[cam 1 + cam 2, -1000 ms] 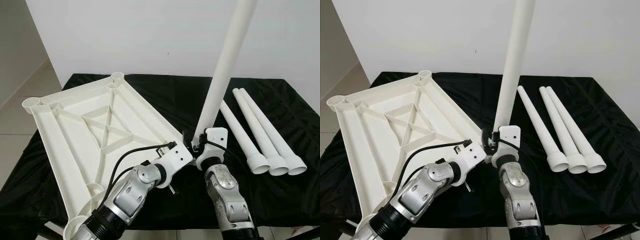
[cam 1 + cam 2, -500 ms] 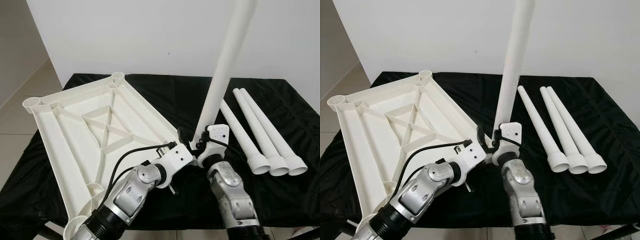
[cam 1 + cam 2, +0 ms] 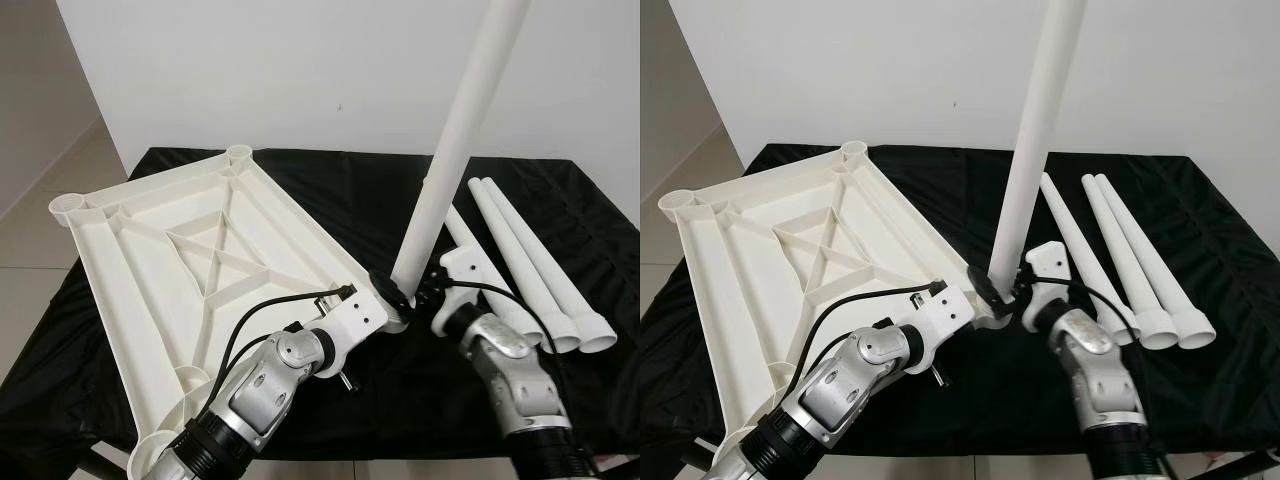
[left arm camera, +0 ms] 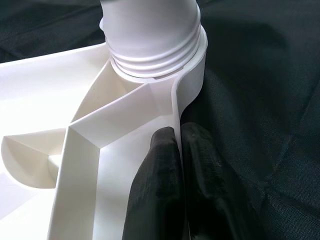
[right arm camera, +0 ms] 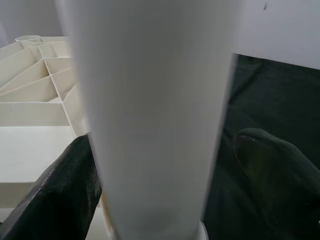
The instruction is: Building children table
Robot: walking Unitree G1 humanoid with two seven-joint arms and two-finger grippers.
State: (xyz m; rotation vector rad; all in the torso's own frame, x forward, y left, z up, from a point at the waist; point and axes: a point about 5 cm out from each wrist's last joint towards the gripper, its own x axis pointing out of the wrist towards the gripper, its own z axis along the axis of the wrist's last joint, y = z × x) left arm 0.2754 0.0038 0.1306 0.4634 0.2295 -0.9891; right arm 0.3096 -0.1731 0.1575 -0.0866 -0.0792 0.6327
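The white tabletop [image 3: 200, 260] lies upside down on the black-draped worktop [image 3: 330, 190], its near corner socket at about 5 o'clock. An upright table leg [image 3: 460, 130] stands in that socket (threaded base seated). The right gripper [image 5: 165, 190] is open around the leg low down. The left gripper [image 4: 177, 165] pinches the tabletop's rim beside the socket. Three spare legs [image 3: 530, 260] lie at 3 o'clock
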